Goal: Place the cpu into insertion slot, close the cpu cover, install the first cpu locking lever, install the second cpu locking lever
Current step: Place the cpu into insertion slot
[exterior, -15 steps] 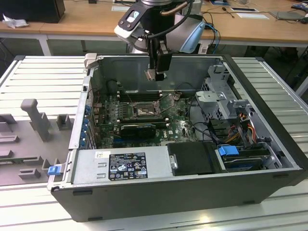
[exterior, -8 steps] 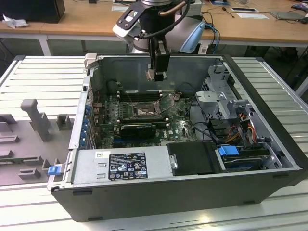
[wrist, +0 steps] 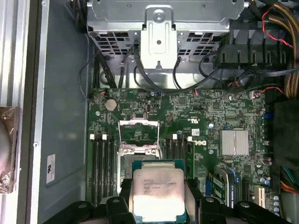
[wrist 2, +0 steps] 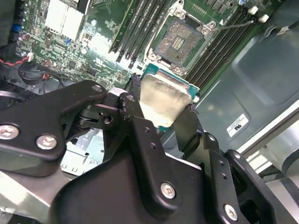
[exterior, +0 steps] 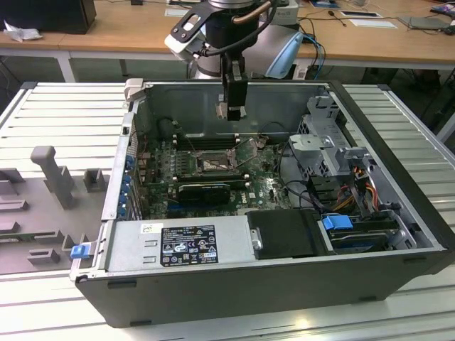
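Observation:
In the exterior view my gripper (exterior: pixel 232 110) hangs inside the open computer case, above the green board and the insertion slot (exterior: pixel 213 165). It is shut on the cpu (wrist 2: pixel 163 100), a silvery square chip gripped by two opposite edges between the black fingers (wrist 2: pixel 135 116). In the first wrist view the cpu (wrist: pixel 156 193) sits above one side of the insertion slot (wrist: pixel 139 156) and hides part of it. The slot's dark centre (wrist 2: pixel 180 42) lies bare, clear of the chip. The cpu cover (wrist: pixel 138 133), a grey metal frame, stands raised at the slot's far side. A thin lever (wrist 2: pixel 233 23) sticks out beside the slot.
Black memory slots (wrist: pixel 103 163) flank the socket on both sides. A silver heatsink (wrist: pixel 233 142) and a drive cage (wrist: pixel 159 28) with cables lie further along the board. The case walls (exterior: pixel 398 163) and the power supply (exterior: pixel 185 245) ring the work area. Grey fixtures (exterior: pixel 53 177) lie outside.

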Robot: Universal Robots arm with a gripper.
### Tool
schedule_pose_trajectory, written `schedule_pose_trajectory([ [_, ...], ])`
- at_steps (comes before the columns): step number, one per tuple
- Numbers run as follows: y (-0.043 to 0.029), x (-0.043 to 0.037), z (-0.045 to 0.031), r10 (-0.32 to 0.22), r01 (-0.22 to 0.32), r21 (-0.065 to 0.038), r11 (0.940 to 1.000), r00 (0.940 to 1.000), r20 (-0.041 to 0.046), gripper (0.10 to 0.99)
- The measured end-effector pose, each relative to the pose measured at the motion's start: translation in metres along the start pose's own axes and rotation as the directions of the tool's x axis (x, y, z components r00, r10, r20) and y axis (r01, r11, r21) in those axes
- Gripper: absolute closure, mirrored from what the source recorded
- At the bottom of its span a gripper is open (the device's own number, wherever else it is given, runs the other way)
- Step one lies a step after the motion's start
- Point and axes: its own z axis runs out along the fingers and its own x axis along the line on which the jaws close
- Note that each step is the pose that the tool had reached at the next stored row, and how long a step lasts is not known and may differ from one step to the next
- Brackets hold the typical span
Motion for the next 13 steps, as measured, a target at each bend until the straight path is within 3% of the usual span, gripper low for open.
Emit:
schedule_pose_trajectory([
  [6, 0.0000, 0.0000, 0.0001, 0.052, -0.052, -0.001, 0.9986, 0.9986, 0.0045, 0.557],
  [13, 0.0000, 0.0000, 0.0002, 0.117, -0.117, -0.003, 0.9931, 0.9931, 0.0099, 0.557],
])
